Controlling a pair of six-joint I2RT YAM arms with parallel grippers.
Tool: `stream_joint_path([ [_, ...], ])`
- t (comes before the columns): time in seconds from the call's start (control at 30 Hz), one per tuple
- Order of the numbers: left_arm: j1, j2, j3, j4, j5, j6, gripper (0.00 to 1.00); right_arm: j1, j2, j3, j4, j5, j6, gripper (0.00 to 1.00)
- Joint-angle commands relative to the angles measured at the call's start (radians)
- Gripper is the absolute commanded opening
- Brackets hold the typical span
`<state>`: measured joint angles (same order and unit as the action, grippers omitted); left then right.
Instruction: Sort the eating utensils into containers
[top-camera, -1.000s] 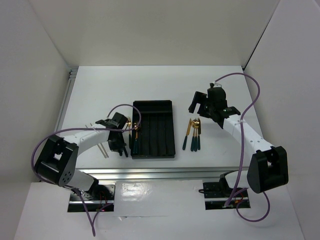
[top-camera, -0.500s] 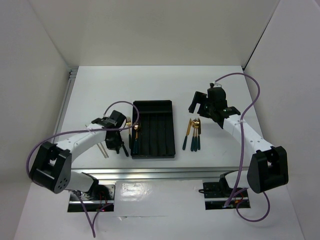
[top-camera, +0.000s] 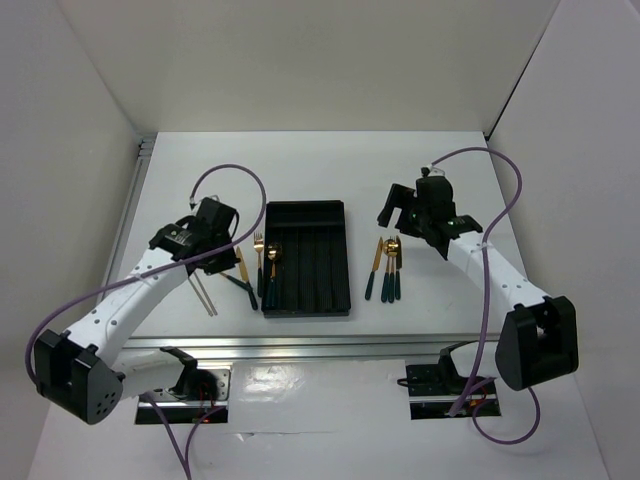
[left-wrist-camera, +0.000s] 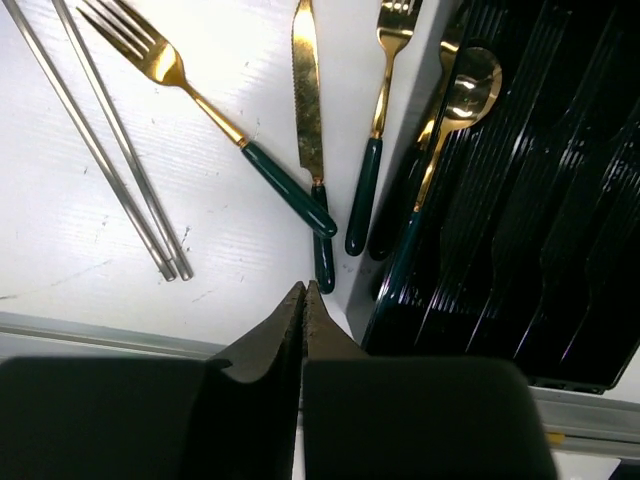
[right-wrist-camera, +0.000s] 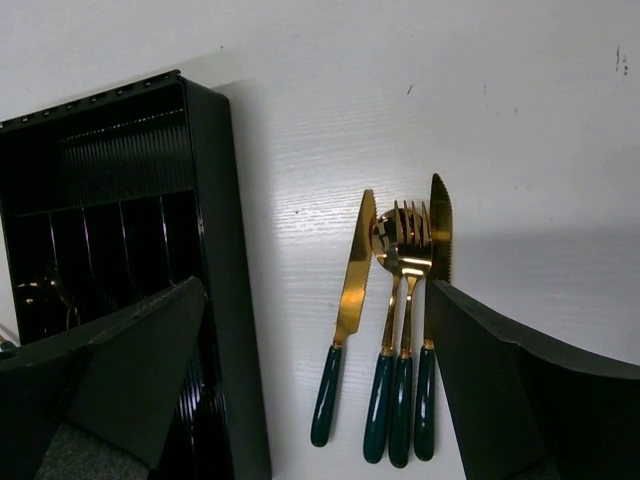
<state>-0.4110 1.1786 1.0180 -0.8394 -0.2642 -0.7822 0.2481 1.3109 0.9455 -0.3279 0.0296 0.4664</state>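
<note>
Your left gripper (left-wrist-camera: 303, 298) had its fingers pressed together on nothing, above the knife (left-wrist-camera: 308, 110), forks (left-wrist-camera: 385, 90) and chopsticks (left-wrist-camera: 110, 150) lying left of the tray (top-camera: 305, 206). A spoon (left-wrist-camera: 470, 85) lay in the tray's left-hand slot. Your right gripper (right-wrist-camera: 312, 300) hung spread wide over four utensils (right-wrist-camera: 400, 330) right of it.

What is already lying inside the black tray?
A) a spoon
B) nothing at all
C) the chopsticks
A: a gold spoon with a green handle lies in the tray's edge compartment, while the chopsticks lie outside it.
</note>
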Motion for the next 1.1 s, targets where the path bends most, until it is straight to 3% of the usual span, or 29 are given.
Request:
stream_joint_path([
  [0.0, -0.002, -0.004, 0.019, -0.015, -0.032, -0.001, 0.02, -0.006, -0.053, -0.016, 0.027, 0.015, 0.008, 1.00],
  [0.03, -0.002, 0.007, 0.004, 0.003, -0.032, -0.014, 0.17, -0.006, -0.053, -0.016, 0.027, 0.015, 0.008, 1.00],
  [0.17, 0.017, 0.049, -0.064, 0.077, -0.041, -0.100, 0.44, -0.006, -0.062, -0.025, 0.027, 0.038, -0.003, 1.00],
  [0.2, 0.026, 0.062, -0.103, 0.097, -0.041, -0.118, 0.45, -0.006, -0.062, -0.025, 0.017, 0.038, -0.012, 1.00],
  [0.7, 0.110, 0.225, -0.223, 0.276, 0.003, -0.258, 0.47, -0.006, -0.071, -0.034, 0.026, 0.020, -0.031, 1.00],
  [0.8, 0.110, 0.250, -0.234, 0.276, -0.009, -0.282, 0.43, -0.006, -0.071, -0.034, 0.026, 0.020, -0.031, 1.00],
  [1.0, 0.120, 0.286, -0.277, 0.319, 0.000, -0.295, 0.43, -0.006, -0.071, -0.044, 0.036, 0.020, -0.031, 1.00],
  [1.07, 0.129, 0.302, -0.286, 0.339, 0.009, -0.295, 0.38, -0.006, -0.071, -0.044, 0.036, 0.010, -0.031, 1.00],
])
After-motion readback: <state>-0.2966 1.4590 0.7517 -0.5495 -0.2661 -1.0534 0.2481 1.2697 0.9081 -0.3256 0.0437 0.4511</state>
